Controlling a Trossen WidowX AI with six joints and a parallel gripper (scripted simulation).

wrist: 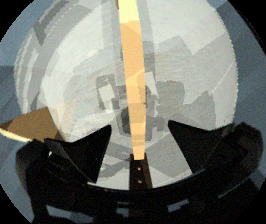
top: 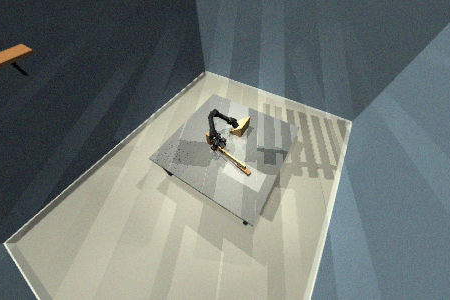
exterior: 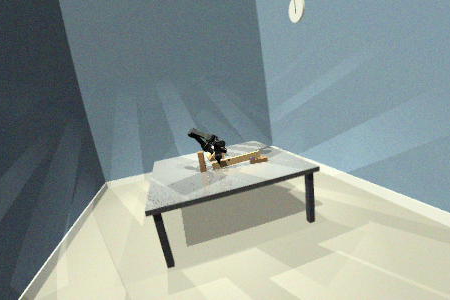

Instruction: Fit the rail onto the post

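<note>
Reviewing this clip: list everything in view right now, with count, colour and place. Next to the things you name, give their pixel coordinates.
table [top: 195, 192] [exterior: 180, 187]: one, grey top with dark legs, standing on the floor
rail [top: 235, 159] [exterior: 240, 159] [wrist: 133, 65]: one, light wood, sloping down toward the post
post [top: 208, 139] [exterior: 201, 161] [wrist: 139, 175]: one, brown wood, upright beyond the rail's low end
footboard block [top: 248, 172] [exterior: 258, 160]: one, orange-brown, under the rail's far end
wedge-like piece [top: 242, 127] [wrist: 31, 125]: one, tan and brown, on the table near the arm
shelf [top: 7, 57]: one, orange-brown, on the dark wall
clock [exterior: 296, 10]: one, white, high on the blue wall
arm [top: 211, 122] [exterior: 202, 136]: one, black, bent over the table
gripper [top: 218, 146] [exterior: 218, 161] [wrist: 139, 127]: one, black, open around the rail's low end
</note>
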